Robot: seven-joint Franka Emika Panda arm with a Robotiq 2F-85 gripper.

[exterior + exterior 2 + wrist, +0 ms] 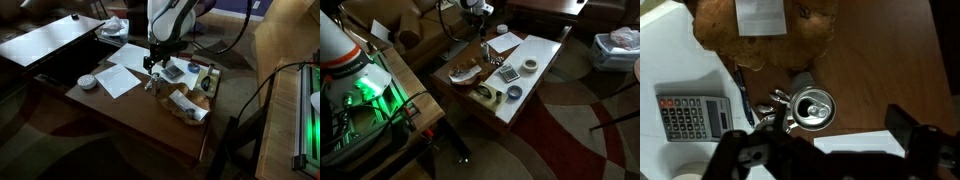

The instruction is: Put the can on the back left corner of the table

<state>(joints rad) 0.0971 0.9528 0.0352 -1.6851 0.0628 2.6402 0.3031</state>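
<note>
The can [812, 108] stands upright on the dark brown table [880, 60]. The wrist view looks straight down on its pale metallic top. My gripper [826, 148] is open and empty above the table, its two dark fingers spread wide, and the can lies just past the fingertips. In an exterior view the can [154, 85] is a small silver cylinder near the middle of the table [150, 120], right under the gripper [152, 66]. The gripper also shows in an exterior view [483, 38].
A bunch of keys [774, 106] touches the can's side. A calculator [684, 116] and a brown wooden bowl [765, 35] lie close by. A white paper sheet [855, 146] lies under the gripper. More sheets [122, 76], a round white bowl [88, 81] and tape rolls [530, 66] sit on the table.
</note>
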